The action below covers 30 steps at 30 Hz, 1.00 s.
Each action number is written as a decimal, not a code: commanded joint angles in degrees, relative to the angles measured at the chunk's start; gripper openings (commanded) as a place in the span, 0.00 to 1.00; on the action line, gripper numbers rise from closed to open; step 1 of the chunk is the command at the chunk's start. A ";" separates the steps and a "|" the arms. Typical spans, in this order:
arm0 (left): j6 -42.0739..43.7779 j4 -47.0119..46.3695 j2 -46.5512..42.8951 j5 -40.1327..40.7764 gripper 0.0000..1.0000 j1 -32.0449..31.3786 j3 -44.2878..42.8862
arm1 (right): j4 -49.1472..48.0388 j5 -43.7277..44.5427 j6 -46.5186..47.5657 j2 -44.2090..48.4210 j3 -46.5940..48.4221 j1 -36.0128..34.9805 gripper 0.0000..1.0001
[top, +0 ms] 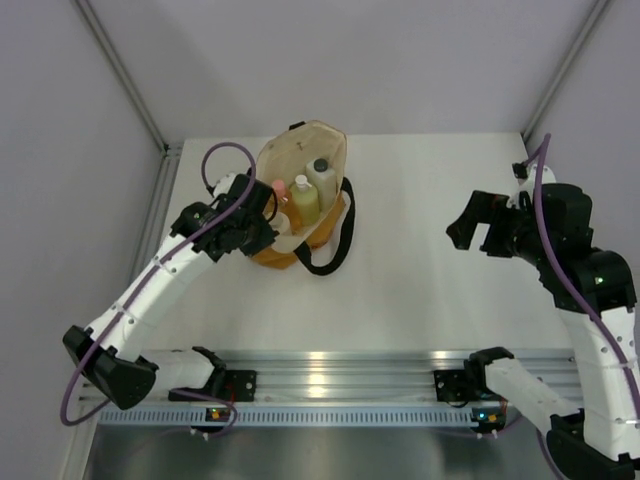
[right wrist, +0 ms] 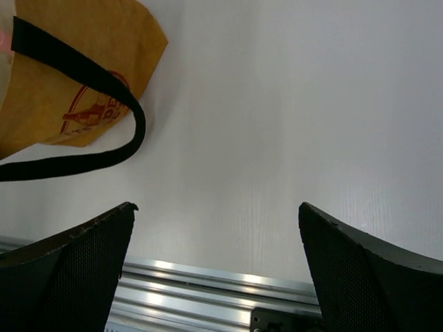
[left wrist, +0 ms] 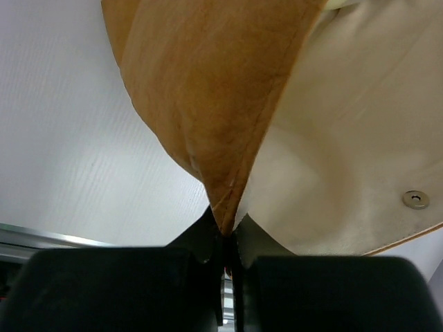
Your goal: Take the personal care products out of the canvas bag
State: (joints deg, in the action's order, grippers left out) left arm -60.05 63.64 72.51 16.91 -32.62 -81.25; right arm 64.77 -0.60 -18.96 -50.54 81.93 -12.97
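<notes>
The left end effector [left wrist: 227, 257], pressed together on a folded edge of the canvas bag [left wrist: 208, 90], fills the bottom of the left wrist view. The right wrist view shows the right end effector [right wrist: 218, 211] spread wide above the surface [right wrist: 291, 104], the bag's black strap [right wrist: 104, 149] beyond it. Only the top view shows the bottles [top: 304, 200] standing inside the open bag, well apart from the right end effector.

The right gripper [right wrist: 216, 207] gapes wide well away from the canvas bag [right wrist: 104, 34].
</notes>
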 commanded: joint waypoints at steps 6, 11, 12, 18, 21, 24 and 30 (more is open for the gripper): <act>-5.42 -3.70 -3.86 2.60 0.00 -4.38 10.57 | -16.06 -19.69 -1.16 -1.30 -1.16 -0.74 0.99; -7.18 -3.70 -7.29 4.80 0.00 -4.38 15.15 | -19.94 -20.67 -1.61 -6.84 3.92 -7.74 0.95; -7.71 -3.78 -7.56 5.06 0.00 -4.38 15.42 | -20.82 -19.62 -1.34 -9.20 4.90 -9.60 0.92; -9.82 -3.52 -9.67 8.31 0.00 -4.38 14.55 | -22.93 -9.87 2.16 -21.24 15.62 -26.91 0.88; -12.10 -3.52 -10.46 9.99 0.00 -4.38 14.46 | -24.43 -6.97 4.54 -27.92 20.01 -32.19 0.86; -14.12 -3.70 -10.02 10.78 0.00 -4.38 14.02 | -25.05 -6.52 6.65 -34.78 24.58 -35.19 0.86; -16.76 -3.69 -8.97 10.52 0.00 -4.38 12.17 | -25.05 -6.34 9.91 -47.09 33.81 -37.83 0.77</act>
State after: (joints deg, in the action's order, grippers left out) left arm -73.78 58.70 63.35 24.67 -37.12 -67.24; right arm 43.33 -7.81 -11.90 -94.21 111.22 -49.56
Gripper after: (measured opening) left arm 0.036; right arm 0.785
